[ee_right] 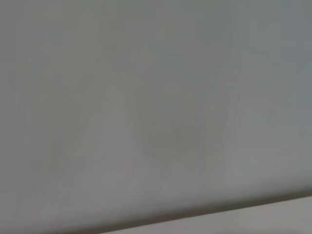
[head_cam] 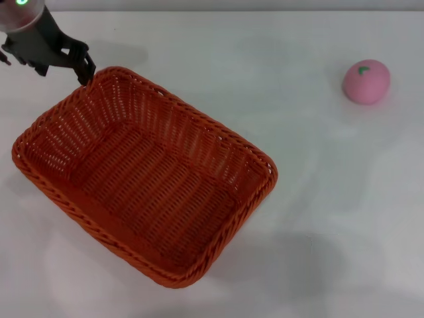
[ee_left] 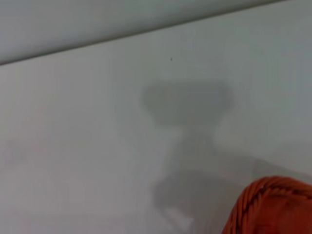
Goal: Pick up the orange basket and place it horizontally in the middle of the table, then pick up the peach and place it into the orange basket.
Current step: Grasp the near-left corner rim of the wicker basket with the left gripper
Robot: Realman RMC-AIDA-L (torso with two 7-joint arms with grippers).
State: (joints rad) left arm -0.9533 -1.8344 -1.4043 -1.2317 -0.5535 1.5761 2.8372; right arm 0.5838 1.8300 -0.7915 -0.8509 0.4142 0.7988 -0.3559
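Item one, the orange basket [head_cam: 142, 175]: I log it sitting on the table [head_cam: 318, 199] left of centre in my head view, mouth up, turned on a diagonal so its long sides run from the far left toward the near right; nothing lies inside it. Item two, the peach [head_cam: 366, 81]: round, pink, green leaf mark facing up, resting on the bare tabletop at the far right, well apart from the basket. Item three, the left gripper [head_cam: 78, 66]: dark, at the far left corner of my head view, its fingertips right at the basket's far corner rim; I cannot tell whether they are touching the braid, how wide the fingers stand, or whether they have hold of anything. My left wrist view gives only white tabletop carrying a grey shadow, plus one curved piece of the basket's rim [ee_left: 273, 207] at the frame's edge. Item four, the right arm: I do not see it in the head view, and its wrist view offers nothing but a plain pale surface.
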